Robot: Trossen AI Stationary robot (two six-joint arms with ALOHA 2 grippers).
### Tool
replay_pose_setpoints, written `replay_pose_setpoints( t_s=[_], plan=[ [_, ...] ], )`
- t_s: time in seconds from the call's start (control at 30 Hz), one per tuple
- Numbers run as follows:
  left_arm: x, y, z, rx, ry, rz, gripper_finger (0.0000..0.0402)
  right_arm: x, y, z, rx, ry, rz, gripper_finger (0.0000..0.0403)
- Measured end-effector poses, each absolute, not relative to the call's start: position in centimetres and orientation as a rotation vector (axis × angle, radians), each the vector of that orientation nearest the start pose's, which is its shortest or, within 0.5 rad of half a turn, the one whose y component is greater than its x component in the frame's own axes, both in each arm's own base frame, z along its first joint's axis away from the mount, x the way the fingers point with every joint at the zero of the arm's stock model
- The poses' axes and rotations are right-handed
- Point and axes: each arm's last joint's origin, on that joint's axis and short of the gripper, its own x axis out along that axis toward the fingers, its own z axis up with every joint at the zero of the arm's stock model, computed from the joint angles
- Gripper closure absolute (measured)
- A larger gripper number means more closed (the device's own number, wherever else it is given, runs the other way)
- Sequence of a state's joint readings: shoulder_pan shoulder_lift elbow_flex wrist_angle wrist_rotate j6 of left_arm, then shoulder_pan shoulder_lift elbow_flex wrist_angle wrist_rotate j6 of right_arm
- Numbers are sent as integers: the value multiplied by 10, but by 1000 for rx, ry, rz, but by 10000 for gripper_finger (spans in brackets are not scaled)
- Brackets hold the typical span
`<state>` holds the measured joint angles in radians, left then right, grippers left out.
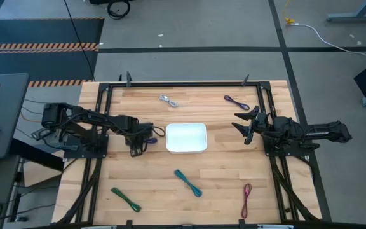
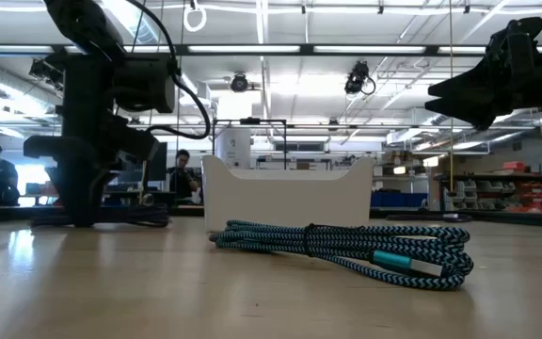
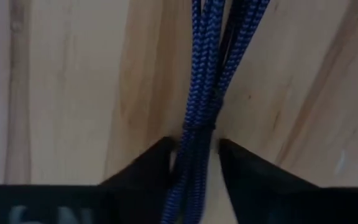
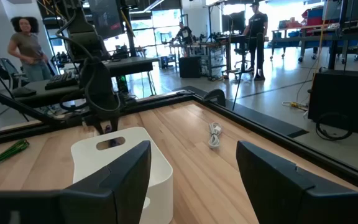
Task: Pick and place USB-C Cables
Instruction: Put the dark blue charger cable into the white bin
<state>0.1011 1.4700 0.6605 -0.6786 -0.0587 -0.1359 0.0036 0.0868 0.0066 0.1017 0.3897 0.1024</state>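
My left gripper (image 1: 135,146) is down at the table just left of the white tray (image 1: 202,149). A purple USB-C cable bundle (image 1: 150,140) runs between its fingers and fills the left wrist view (image 3: 207,68). My right gripper (image 1: 246,124) hangs open above the table to the right of the tray, its fingers wide apart in the right wrist view (image 4: 194,180). On the wood lie the silver-white cable (image 1: 168,100), a second purple cable (image 1: 236,102), the teal cable (image 1: 188,182) (image 2: 346,250), the green cable (image 1: 126,199) and the dark red cable (image 1: 246,199). My left gripper is closing on the purple cable bundle between its two fingers (image 3: 160,165), just below the dark tie band (image 3: 199,127) around its strands. The fingers point down from above and stand on either side of the bundle, which runs on over the wood toward the tray. It is not lifted.
The white tray (image 2: 290,193) sits at the table's middle between both arms. Black frame rails (image 1: 269,127) run along the left, right and far sides. People stand in the room beyond the table (image 4: 27,46).
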Motion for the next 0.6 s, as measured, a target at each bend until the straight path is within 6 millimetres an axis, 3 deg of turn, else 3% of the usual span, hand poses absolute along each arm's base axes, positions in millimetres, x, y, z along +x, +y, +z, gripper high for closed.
replay_pose_setpoints(
  t_s=[0.13,0.33,0.6],
  plan=[
    [213,23,134,-158,1475,253,371,101,-11,168,105,-41,-385,159],
    [216,26,144,-175,1511,315,375,101,-11,168,105,-41,-385,159],
    [244,30,202,-122,1467,358,375,101,-11,168,105,-41,-385,159]
  ],
)
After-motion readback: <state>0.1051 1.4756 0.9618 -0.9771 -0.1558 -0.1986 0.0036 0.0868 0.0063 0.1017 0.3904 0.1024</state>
